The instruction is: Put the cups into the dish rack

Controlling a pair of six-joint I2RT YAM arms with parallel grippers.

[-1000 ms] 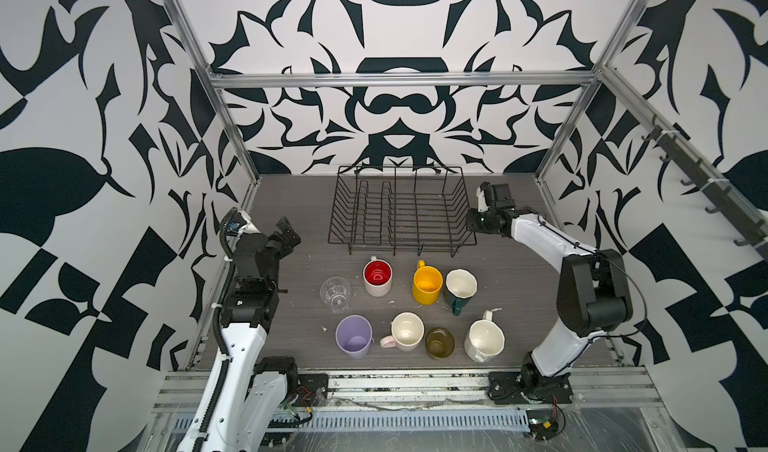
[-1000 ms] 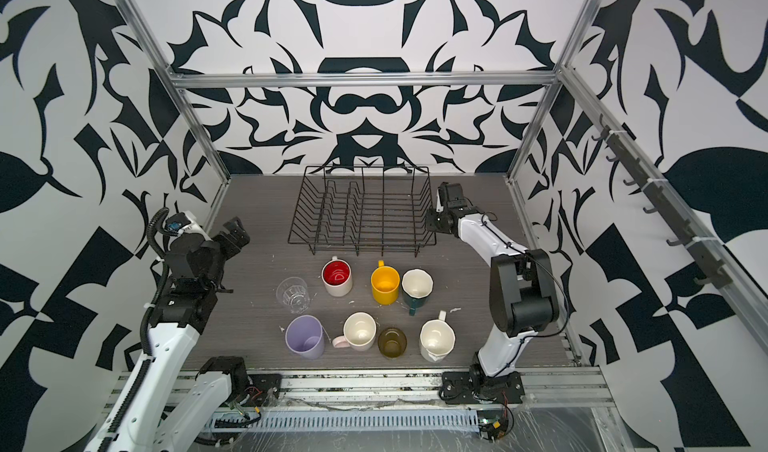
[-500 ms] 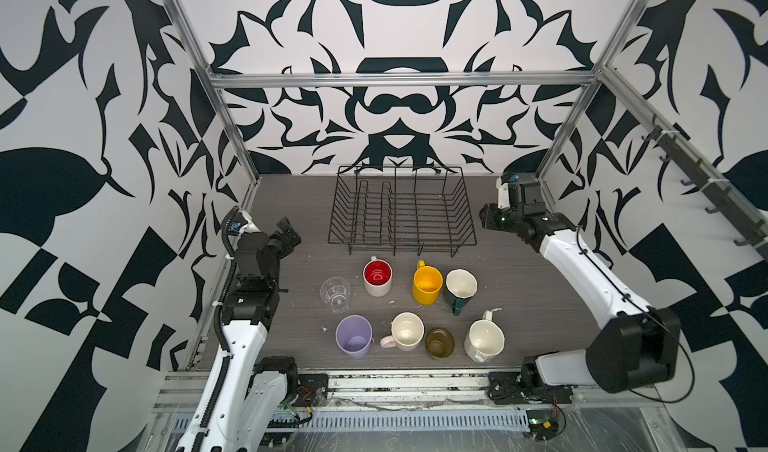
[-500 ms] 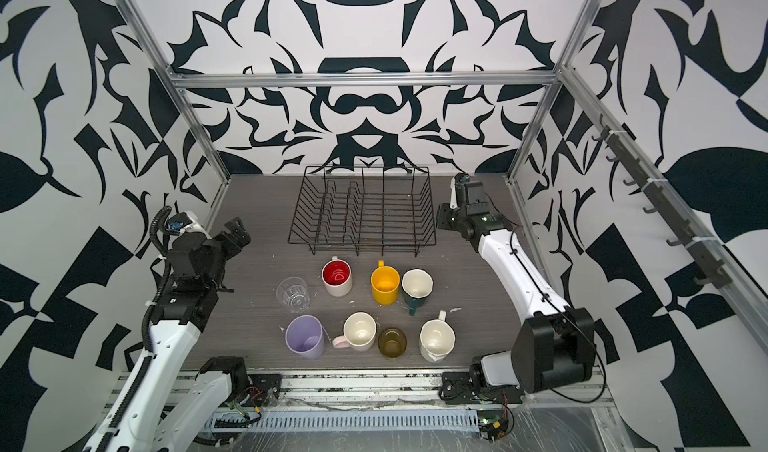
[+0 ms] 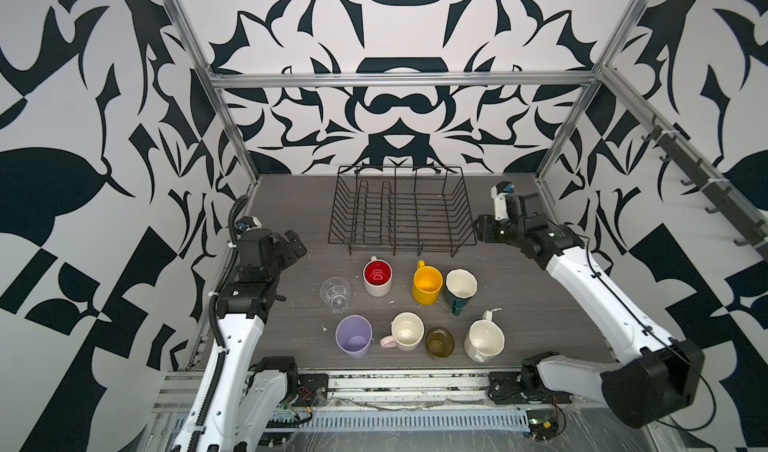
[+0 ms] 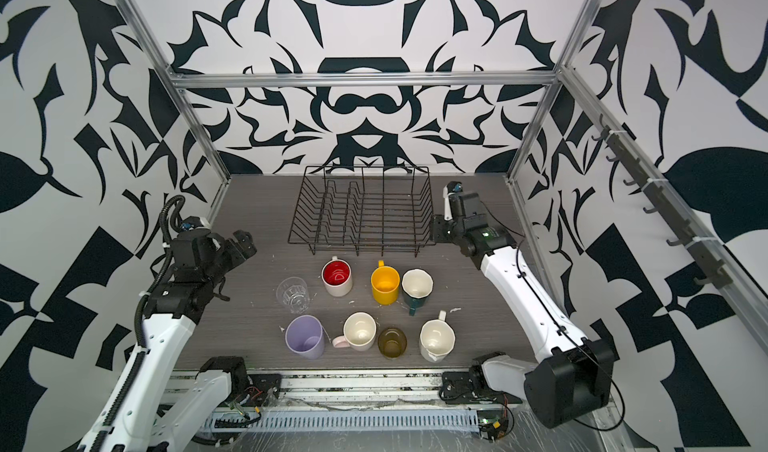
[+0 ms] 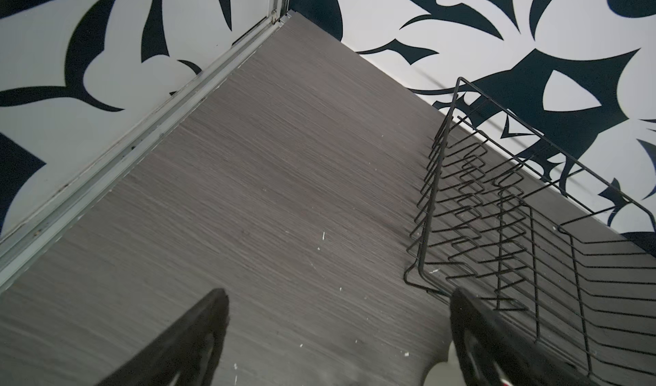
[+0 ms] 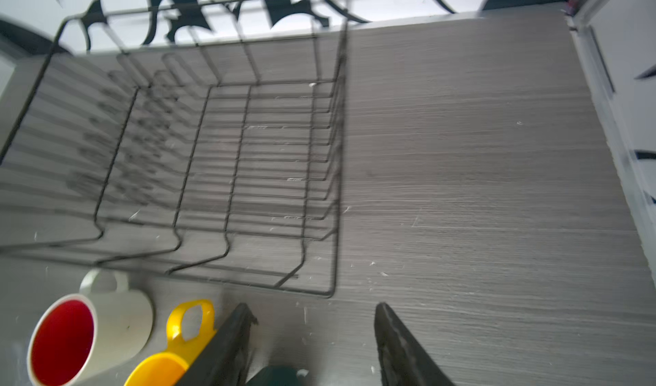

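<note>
Shows right gripper half-parted and empty, just beside the corner of the bare dish rack; left gripper spread wide, empty, rack ahead of it. Leaves all eight cups on the table, dark green mug beneath the right jaws, yellow mug alongside. Risks, on descent: snagging rack wire, toppling the crowded neighbour.

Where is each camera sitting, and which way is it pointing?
Both top views: high over the arms' bases, looking down at table, rack, cups, left arm, right arm.
Left wrist: on the left arm, facing bare table and the rack's end; open left gripper shows.
Right wrist: on the right arm, facing rack, red-lined mug, yellow mug; open right gripper shows.
Shared: the rack.
</note>
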